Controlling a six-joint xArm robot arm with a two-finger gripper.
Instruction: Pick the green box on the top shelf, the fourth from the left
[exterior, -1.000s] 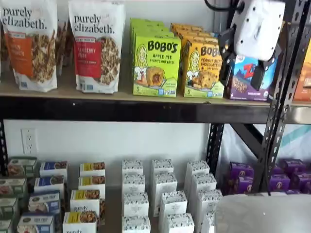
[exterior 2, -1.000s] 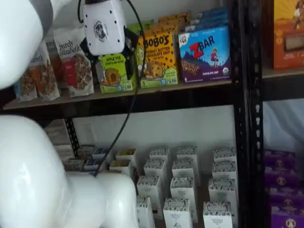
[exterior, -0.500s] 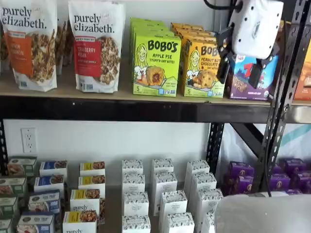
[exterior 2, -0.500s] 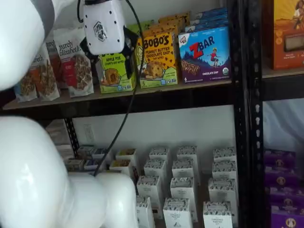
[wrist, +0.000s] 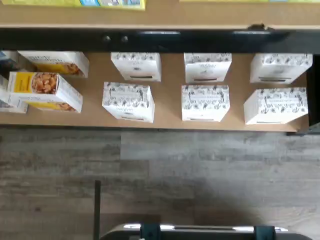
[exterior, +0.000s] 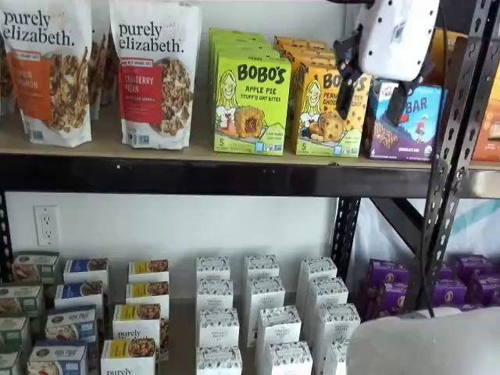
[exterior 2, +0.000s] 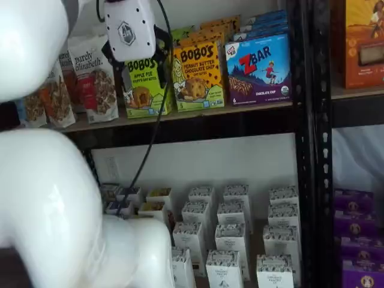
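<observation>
Two fingers of the hand (exterior: 369,98) hang right of the green box (exterior: 251,104).

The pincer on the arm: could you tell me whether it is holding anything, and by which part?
Nothing is held. The pincer hangs open in front of the top shelf; the green box stands untouched on it.

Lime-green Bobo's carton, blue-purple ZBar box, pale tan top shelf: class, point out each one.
Lime-green Bobo's carton (exterior: 251,104), a shelf view: front panel.
Blue-purple ZBar box (exterior 2: 259,70), a shelf view: front panel.
Pale tan top shelf (exterior: 187,150), a shelf view: bare board.
</observation>
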